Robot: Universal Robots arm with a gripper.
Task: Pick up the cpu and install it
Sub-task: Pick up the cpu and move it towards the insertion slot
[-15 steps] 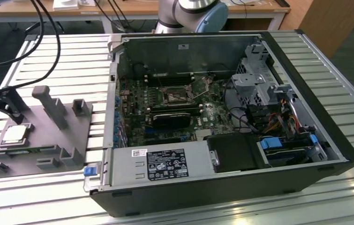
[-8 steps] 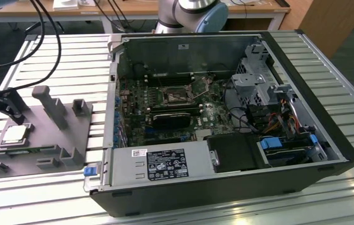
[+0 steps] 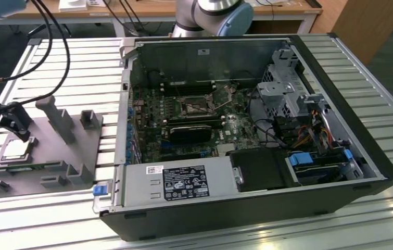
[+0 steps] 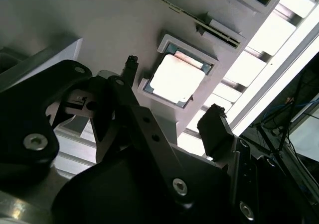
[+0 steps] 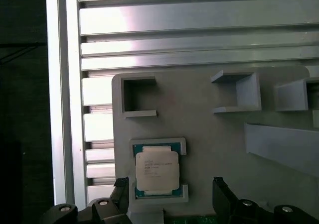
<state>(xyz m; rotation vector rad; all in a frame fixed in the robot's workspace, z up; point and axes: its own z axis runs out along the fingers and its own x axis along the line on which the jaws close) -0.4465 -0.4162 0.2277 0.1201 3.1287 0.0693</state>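
The hand (image 5: 169,184) is hovering wide open, straddling the small flat square silver-topped cpu (image 5: 156,171), which is lying pocketed in the grey plastic fixture (image 5: 209,129) at the exterior view's left. Centring squarely over opposite edges seems wise.

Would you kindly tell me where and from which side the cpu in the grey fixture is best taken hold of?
The cpu lies flat in the grey fixture, with raised lips at two opposite ends only. So it is probably best to grip its two free thin edges, coming straight down from above; the open hand straddles them.
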